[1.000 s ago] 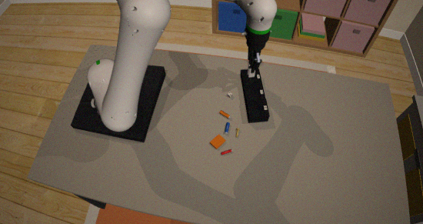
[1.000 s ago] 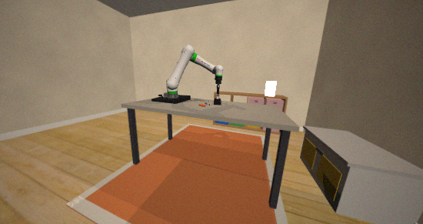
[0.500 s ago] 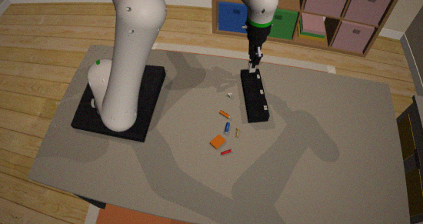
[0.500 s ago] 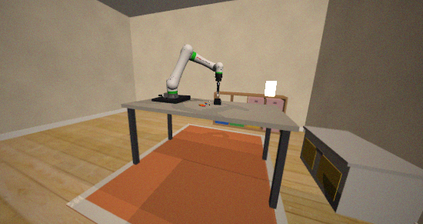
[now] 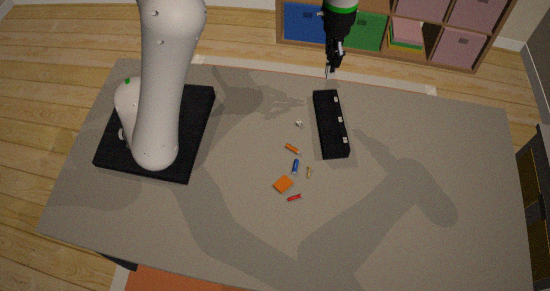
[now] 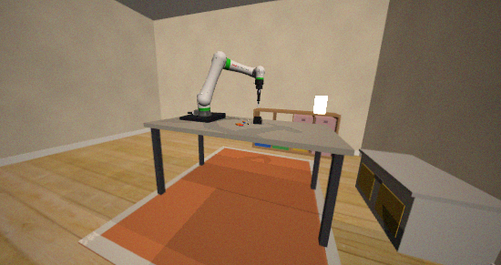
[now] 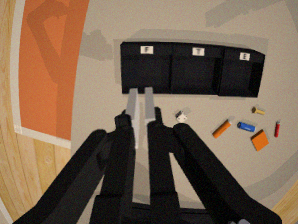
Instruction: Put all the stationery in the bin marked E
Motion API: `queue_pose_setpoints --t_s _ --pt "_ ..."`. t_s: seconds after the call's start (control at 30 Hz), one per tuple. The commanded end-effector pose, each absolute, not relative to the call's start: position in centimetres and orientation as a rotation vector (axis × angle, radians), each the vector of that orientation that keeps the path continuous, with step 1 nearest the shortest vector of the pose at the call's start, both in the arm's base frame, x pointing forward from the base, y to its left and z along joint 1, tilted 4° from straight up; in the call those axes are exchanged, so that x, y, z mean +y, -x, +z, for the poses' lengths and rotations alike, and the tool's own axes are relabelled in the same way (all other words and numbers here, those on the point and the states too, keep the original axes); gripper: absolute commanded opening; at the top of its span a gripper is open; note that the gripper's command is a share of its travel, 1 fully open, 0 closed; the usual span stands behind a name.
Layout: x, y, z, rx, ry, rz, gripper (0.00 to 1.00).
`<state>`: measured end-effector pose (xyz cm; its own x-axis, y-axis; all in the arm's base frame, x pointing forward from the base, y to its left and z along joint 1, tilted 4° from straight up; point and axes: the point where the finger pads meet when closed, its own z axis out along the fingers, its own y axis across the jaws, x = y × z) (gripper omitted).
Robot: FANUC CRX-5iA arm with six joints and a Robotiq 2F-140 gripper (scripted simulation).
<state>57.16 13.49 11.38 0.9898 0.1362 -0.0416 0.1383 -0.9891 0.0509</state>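
Observation:
A black row of three bins (image 5: pixel 327 131) (image 7: pixel 189 76) (image 6: pixel 257 119) lies on the grey table (image 5: pixel 425 181). Each bin has a small white label; the E bin (image 5: pixel 336 148) (image 7: pixel 241 76) is the end one nearest the loose things. To its left lie a small white piece (image 5: pixel 299 123) (image 7: pixel 181 116), an orange marker (image 5: pixel 292 148) (image 7: pixel 221 127), a blue stick (image 5: pixel 295 166) (image 7: pixel 246 127), a small yellow piece (image 5: pixel 308 171) (image 7: pixel 258 110), an orange block (image 5: pixel 283 183) (image 7: pixel 260 140) and a red stick (image 5: pixel 294 197) (image 7: pixel 277 128). My gripper (image 5: pixel 328 71) (image 6: pixel 258 102) (image 7: pixel 142 99) is slightly open and hangs high over the far end of the bin row.
The robot's black base plate (image 5: pixel 200 111) sits on the table's left part. A wooden shelf with coloured boxes (image 5: pixel 430 16) stands behind the table. A grey cabinet (image 6: pixel 433 197) stands at the right.

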Motion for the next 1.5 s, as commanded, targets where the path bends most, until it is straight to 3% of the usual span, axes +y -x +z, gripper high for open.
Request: queue_pose_setpoints --t_s 0.0,0.3,0.33,1.03,1.47 --pt "13.7 -57.3 14.9 0.212 -3.080 -0.063 0.05" --pt "13.7 -57.3 14.9 0.212 -3.080 -0.063 0.05" --pt "13.0 -56.9 14.7 0.290 -3.075 -0.065 0.33" --pt "-0.5 -49.8 10.6 1.124 -2.890 -0.087 0.33" --pt "-8.3 -45.6 8.2 1.136 -2.886 -0.085 0.33"
